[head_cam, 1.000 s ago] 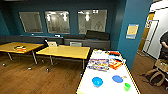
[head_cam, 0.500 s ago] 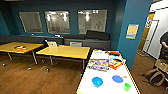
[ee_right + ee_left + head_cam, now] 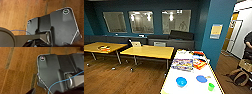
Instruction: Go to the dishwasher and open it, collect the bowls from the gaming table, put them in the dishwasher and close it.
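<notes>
The gaming table [image 3: 189, 82] stretches away from me at the near right of the room, its white tabletop edged in yellow. On its near end sit the bowls: a blue bowl [image 3: 181, 81] nearest the middle, a flatter blue bowl [image 3: 201, 78] to its right and a little farther off, and a small green bowl [image 3: 211, 86] at the near right, close to the table's edge; the three stand apart from one another. Farther along the tabletop lie colourful game boxes [image 3: 182, 64] and a red-and-orange box [image 3: 199, 64] beside them. To the left stand two yellow-topped tables [image 3: 147, 51] on the wood floor [image 3: 121, 77], with a dark bench along the far blue wall. A person [image 3: 247, 46] stands at the far right by a doorway. My wrist cameras look down on wood floor, so both hands hang over the floor, well apart from the bowls, and I cannot tell whether either hand is open or closed.
</notes>
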Robot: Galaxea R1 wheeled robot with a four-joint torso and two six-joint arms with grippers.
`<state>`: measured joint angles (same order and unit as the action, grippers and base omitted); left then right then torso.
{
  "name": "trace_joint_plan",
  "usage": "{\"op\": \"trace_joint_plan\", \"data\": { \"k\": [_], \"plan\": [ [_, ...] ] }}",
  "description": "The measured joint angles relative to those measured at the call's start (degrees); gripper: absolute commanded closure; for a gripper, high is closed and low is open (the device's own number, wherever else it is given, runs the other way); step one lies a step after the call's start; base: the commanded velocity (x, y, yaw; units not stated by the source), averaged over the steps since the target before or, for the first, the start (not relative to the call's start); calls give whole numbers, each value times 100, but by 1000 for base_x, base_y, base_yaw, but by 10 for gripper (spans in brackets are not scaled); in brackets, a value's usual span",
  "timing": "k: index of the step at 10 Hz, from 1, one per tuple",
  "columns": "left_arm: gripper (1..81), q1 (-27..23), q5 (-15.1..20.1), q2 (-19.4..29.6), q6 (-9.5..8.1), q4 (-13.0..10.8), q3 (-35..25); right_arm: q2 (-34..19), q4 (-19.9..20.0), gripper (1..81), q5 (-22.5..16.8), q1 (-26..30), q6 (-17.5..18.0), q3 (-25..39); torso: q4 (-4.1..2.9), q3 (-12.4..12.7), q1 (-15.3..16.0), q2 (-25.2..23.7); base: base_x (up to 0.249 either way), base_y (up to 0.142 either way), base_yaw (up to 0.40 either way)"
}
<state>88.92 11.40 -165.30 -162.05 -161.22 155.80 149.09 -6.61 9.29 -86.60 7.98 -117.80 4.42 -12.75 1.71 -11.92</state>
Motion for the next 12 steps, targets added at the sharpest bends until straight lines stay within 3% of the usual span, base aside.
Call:
{"op": "trace_joint_plan", "data": {
  "k": [3,5,7,10,12],
  "plan": [
    [10,68,188,-149,0,-2,171,66,0,10,-34,122,0,-1,0,0,0,0,0,0,0],
    [10,96,753,138,0,0,330,48,-2,10,-48,102,0,-6,0,0,0,0,0,0,0],
    [10,63,965,127,0,-2,333,90,0,10,-48,107,0,-63,0,0,0,0,0,0,0],
    [10,146,1668,296,0,-6,295,96,0,10,-48,107,0,-87,0,0,0,0,0,0,0],
    [10,240,1652,307,0,-6,369,96,-2,10,-50,107,0,-95,0,0,0,0,0,0,0]
  ]
}}
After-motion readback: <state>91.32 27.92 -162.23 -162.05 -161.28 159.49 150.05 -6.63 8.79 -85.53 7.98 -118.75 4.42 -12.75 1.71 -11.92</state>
